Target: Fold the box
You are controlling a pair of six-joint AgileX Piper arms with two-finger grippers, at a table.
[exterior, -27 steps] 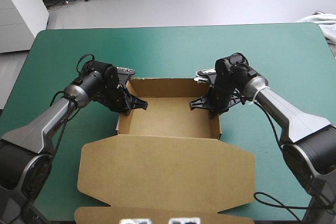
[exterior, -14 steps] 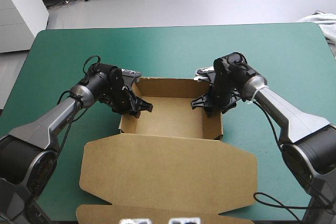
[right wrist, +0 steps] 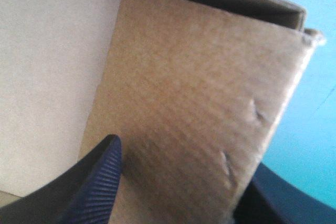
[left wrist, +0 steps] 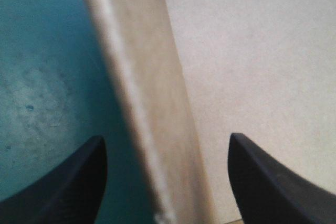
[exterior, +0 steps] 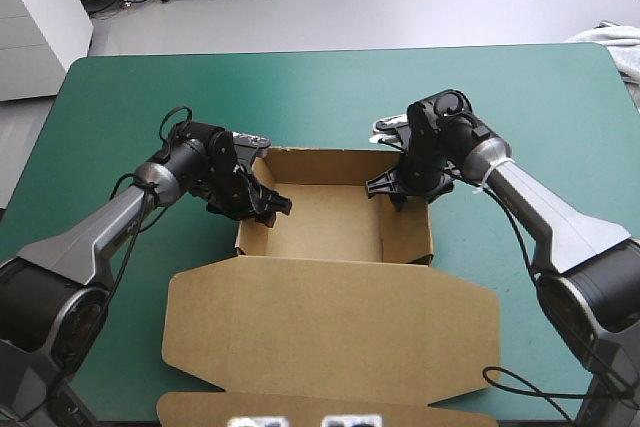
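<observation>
High view: box (exterior: 330,222) farther right

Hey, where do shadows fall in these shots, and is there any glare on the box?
High view: even light, no glare on the box, only faint shadows on the teal-green cover. Right wrist view: a dark shadow band under a wall's edge at the corner. Left wrist view: no distinct shadow.

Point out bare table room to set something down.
Bare teal-green cover spans from the box to the far edge; narrow strips flank the lid. Crowded: left end effector and right end effector straddle the box's side walls.
</observation>
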